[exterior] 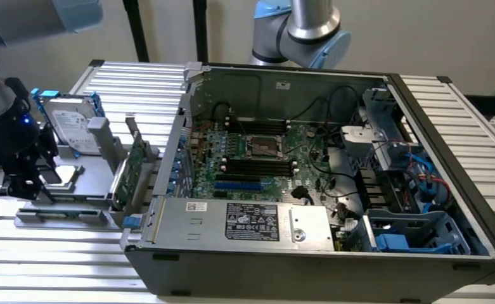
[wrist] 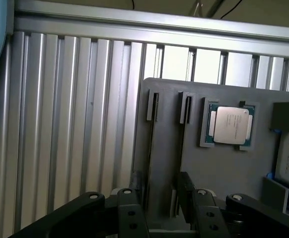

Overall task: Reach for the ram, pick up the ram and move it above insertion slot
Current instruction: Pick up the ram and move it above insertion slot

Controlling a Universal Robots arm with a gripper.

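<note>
My gripper [exterior: 23,190] hangs open over the grey holder plate [exterior: 61,216] at the exterior view's left, outside the computer case. In the wrist view its two black fingers [wrist: 127,210] stand apart over the plate's two long narrow slots [wrist: 151,106]. A thin dark strip [wrist: 183,191] stands on edge in one slot between the fingers; it looks like the ram seen edge-on, but I cannot tell for sure. Nothing is gripped. The black memory slots [exterior: 260,166] lie on the green motherboard inside the open case.
On the holder stand a silver hard drive [exterior: 68,126], a green expansion card [exterior: 128,174] and a processor chip [wrist: 230,125]. The open case [exterior: 315,253] with its power supply [exterior: 247,221] fills the table's middle. A second arm's base [exterior: 302,28] rises behind it.
</note>
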